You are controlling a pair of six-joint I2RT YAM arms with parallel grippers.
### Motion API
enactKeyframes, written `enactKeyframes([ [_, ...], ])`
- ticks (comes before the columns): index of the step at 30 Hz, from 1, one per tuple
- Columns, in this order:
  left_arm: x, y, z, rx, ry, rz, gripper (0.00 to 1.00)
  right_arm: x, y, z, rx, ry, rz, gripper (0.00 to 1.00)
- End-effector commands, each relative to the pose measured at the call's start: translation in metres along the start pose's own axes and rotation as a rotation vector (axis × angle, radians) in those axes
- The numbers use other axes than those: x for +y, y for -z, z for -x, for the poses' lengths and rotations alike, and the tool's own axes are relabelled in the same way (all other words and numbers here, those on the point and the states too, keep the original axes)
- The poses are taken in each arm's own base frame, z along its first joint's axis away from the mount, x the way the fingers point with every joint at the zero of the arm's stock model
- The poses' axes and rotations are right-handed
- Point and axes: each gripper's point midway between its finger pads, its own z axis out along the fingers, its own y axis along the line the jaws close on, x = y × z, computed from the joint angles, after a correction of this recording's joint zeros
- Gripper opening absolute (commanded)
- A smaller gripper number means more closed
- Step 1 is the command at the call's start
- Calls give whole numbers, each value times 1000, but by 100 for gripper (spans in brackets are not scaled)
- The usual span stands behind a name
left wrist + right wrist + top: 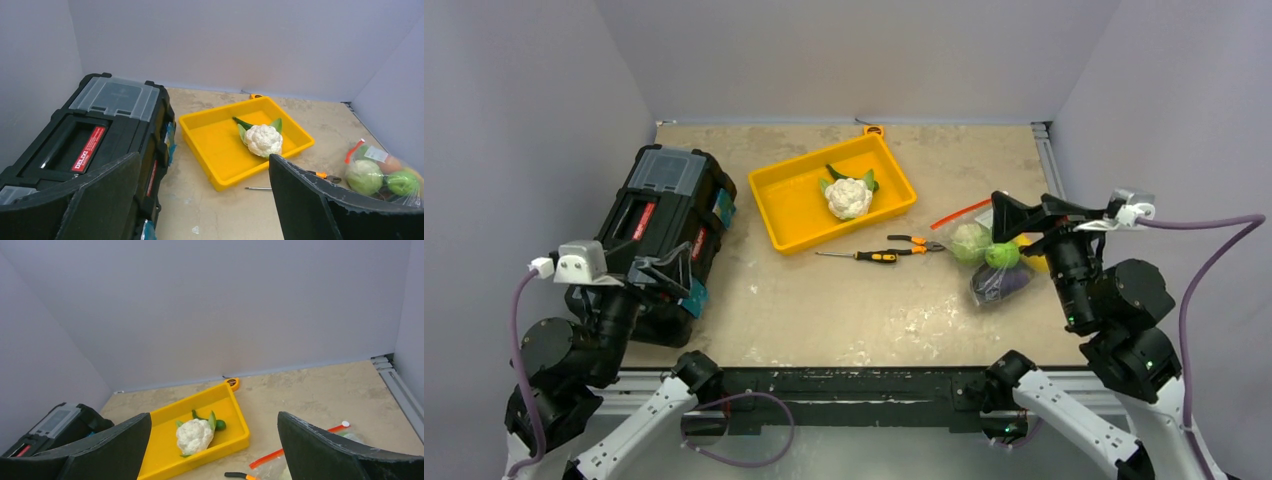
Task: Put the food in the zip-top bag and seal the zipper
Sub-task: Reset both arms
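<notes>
The left gripper (205, 205) gapes wide and empty by the black toolbox (669, 215). The cauliflower (849, 197) lies in the yellow tray (796, 212). The zip-top bag (984, 264), holding cabbage (970, 241), green bell pepper and eggplant (1001, 283), lies near the right gripper (214, 450), which is also spread wide and empty.

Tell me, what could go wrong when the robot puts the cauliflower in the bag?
The bag lies floppy and already bulges with other food, so its mouth may not stay open for the cauliflower. The pliers and screwdriver lie between the tray and the bag, so a low carry might knock them. A stuffed bag may also be hard to zip shut.
</notes>
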Motion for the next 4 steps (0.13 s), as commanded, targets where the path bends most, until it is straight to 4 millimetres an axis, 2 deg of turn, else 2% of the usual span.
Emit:
enactKeyframes([
  [1, 10, 3, 7, -11, -8, 53, 99, -9, 2, 21, -84, -32, -53, 99],
  [4, 11, 0, 9, -17, -18, 65, 99, -10, -5, 12, -58, -26, -72, 99],
])
